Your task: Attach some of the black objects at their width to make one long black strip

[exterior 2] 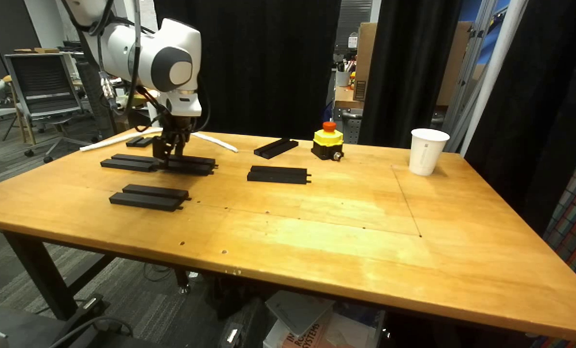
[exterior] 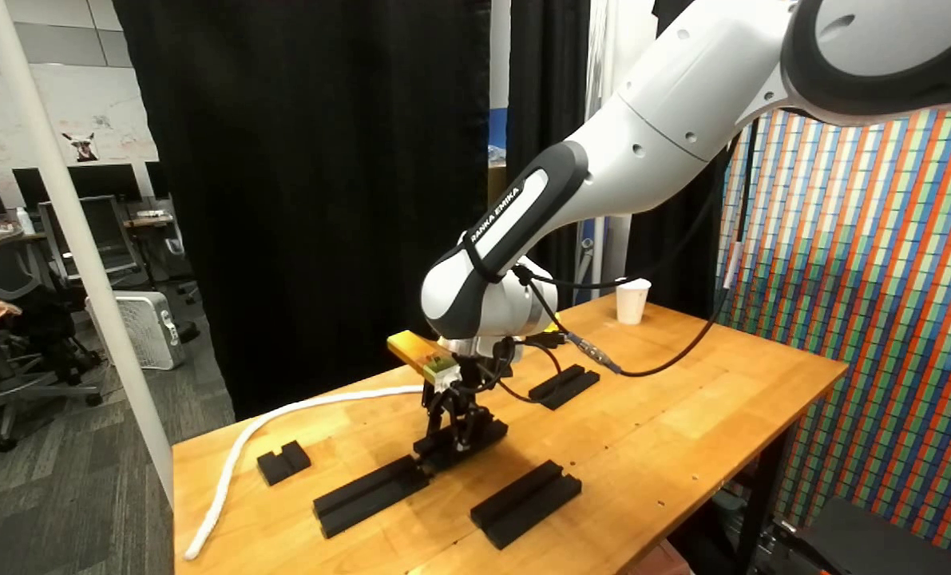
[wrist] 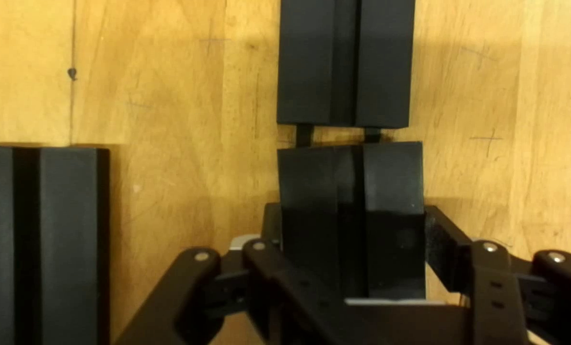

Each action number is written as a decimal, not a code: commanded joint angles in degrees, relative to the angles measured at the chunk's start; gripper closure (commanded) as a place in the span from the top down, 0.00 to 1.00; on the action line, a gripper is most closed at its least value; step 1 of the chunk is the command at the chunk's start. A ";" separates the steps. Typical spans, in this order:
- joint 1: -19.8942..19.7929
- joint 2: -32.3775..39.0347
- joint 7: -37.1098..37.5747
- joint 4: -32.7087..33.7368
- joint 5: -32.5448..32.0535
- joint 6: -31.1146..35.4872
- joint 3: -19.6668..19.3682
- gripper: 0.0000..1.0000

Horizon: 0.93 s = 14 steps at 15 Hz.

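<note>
Wrist view: the gripper is clamped across the width of a black bar, whose end lies just short of a second bar on the table, two pegs spanning the gap. Joining seems the step in hand; next, probably, align and push until the ends meet.

A long bench of honey-coloured wood crosses an exterior view, its top gleaming pale, a dark metal leg at lower left. A tall black fabric curtain hangs behind it; a brown cardboard box shows at upper right and a black mesh-backed chair at upper left. In an exterior view, a panel of small multicoloured rectangles covers the right, and a white box fan stands at left on dark grey carpet.
</note>
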 commanded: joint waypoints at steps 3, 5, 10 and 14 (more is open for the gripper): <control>-0.84 -0.17 -2.89 0.76 3.22 0.34 1.35 0.47; -0.75 -0.12 -2.98 0.78 3.84 0.49 1.55 0.47; -0.78 0.19 -3.51 0.38 6.67 1.20 2.32 0.47; -0.63 -0.10 -3.37 0.07 7.54 1.05 2.22 0.47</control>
